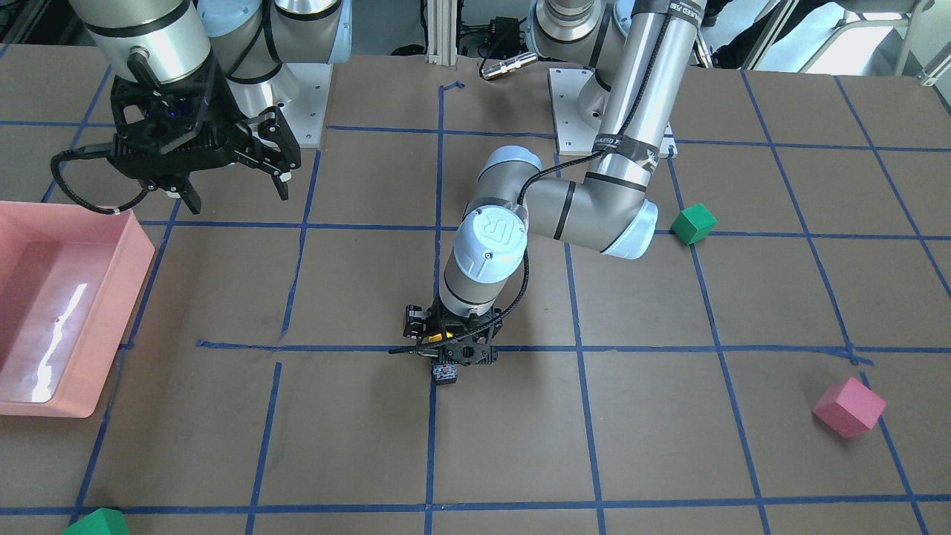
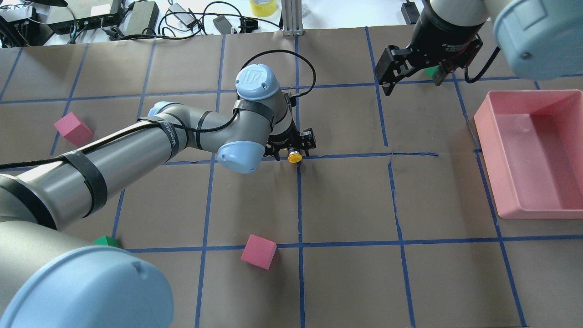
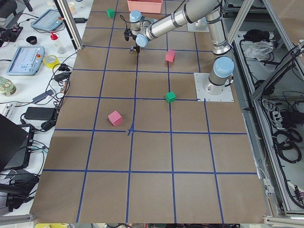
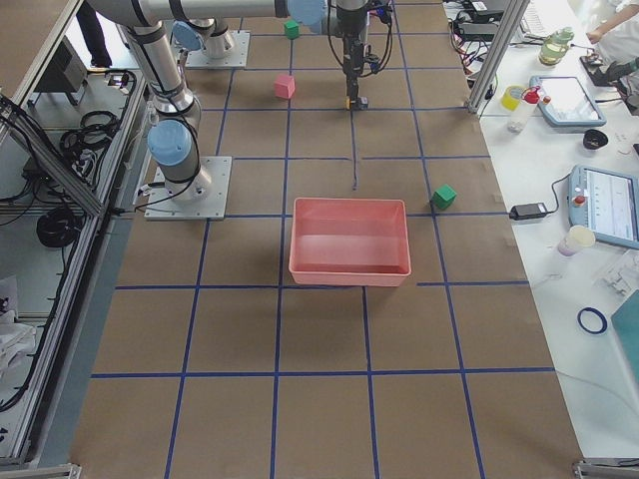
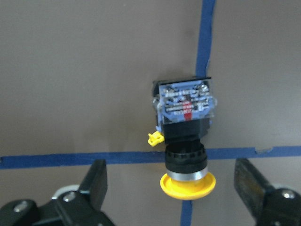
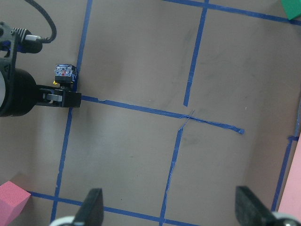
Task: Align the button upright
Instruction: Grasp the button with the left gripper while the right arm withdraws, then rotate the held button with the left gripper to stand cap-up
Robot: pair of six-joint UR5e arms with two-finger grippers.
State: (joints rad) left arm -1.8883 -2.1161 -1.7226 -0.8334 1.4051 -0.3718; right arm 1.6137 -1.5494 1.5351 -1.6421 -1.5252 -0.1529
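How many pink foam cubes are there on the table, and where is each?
2. One pink cube lies far left in the overhead view, beyond the left arm. The other pink cube lies near the middle, closer to the robot. The arms may hide more.

Left claw (image 1: 450, 355) low over button (image 1: 444, 374), right claw (image 1: 239, 192) raised, spread, near pink tray (image 1: 122, 327)

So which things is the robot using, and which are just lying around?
For the job: the button, lying on its side; the left arm, its jaws open either side of the button's cap.
Just lying about: the pink tray; the pink blocks; the green blocks.
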